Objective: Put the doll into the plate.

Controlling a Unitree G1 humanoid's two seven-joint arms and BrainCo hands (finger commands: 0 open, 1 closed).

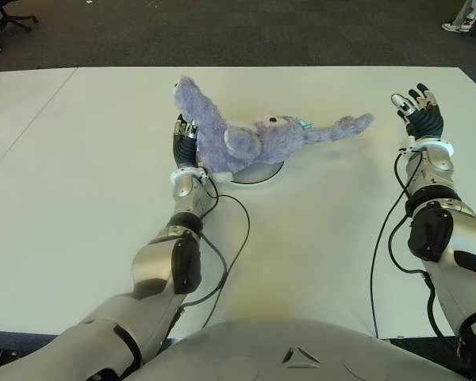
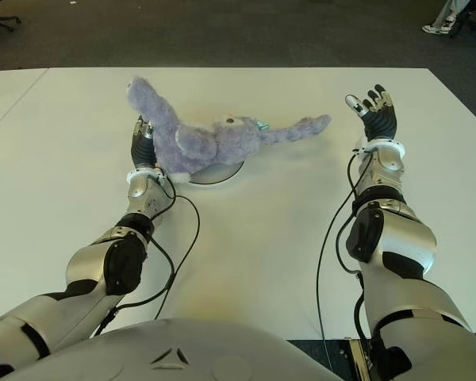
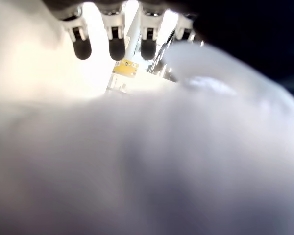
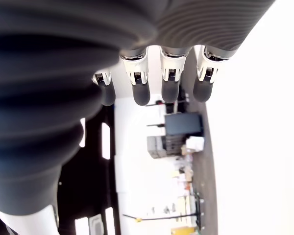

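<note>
Fuzzy purple doll (image 1: 254, 139) on round plate (image 1: 262, 172)

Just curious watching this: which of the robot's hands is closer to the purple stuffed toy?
The left. The left hand sits right against the purple plush doll, which lies over the plate. The right hand is off to the doll's right, fingers spread, holding nothing.

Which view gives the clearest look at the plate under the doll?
The left eye view: the plate shows its rim beneath the purple doll, beside the left hand. The right eye view shows the same sliver. The left wrist view is filled by blurred fur, no plate. The right wrist view shows the open right hand and the room beyond.
</note>
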